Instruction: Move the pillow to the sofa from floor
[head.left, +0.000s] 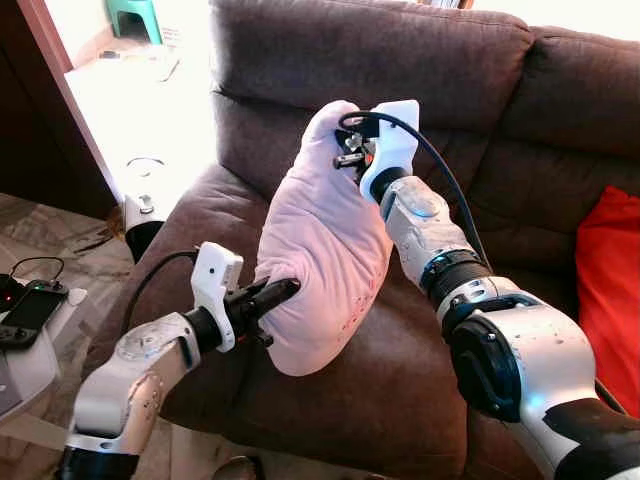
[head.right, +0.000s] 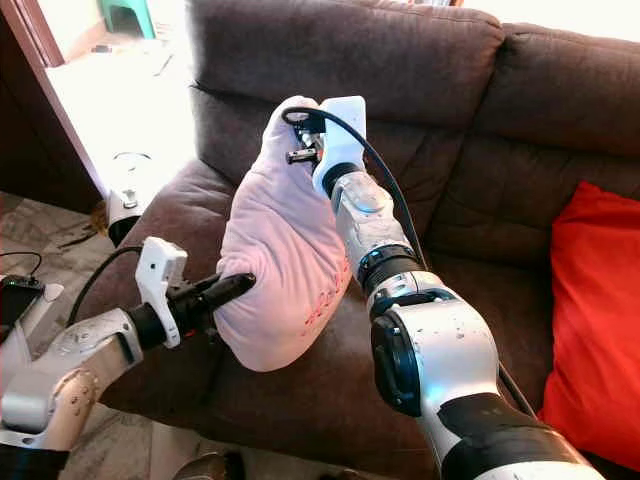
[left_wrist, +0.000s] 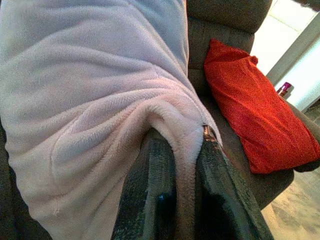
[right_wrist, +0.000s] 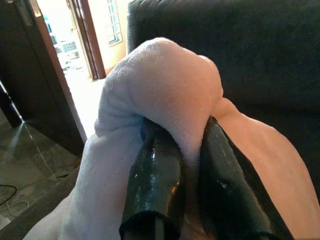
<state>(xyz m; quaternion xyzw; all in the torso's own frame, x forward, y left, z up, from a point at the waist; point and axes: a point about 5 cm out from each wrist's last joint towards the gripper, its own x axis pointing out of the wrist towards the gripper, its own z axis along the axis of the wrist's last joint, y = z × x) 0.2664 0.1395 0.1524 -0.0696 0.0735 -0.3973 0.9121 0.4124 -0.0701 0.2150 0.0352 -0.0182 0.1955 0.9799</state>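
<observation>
A pale pink fleece pillow (head.left: 320, 240) hangs over the seat of the brown sofa (head.left: 400, 60), held between both arms. My left gripper (head.left: 285, 290) is shut on the pillow's lower left edge; in the left wrist view a fold of pillow (left_wrist: 100, 100) is pinched between the black fingers (left_wrist: 150, 190). At the pillow's top corner, near the sofa backrest, my right gripper (head.left: 345, 150) is shut on the fabric. The right wrist view has that corner of the pillow (right_wrist: 160, 85) squeezed between its fingers (right_wrist: 155, 185).
A red cushion (head.left: 610, 290) lies on the sofa's right side. Left of the sofa arm stands a small table with a game console (head.left: 30, 310) and cables. A bright doorway (head.left: 140, 100) opens behind the left armrest, with a round white object (head.left: 145, 205) on the floor.
</observation>
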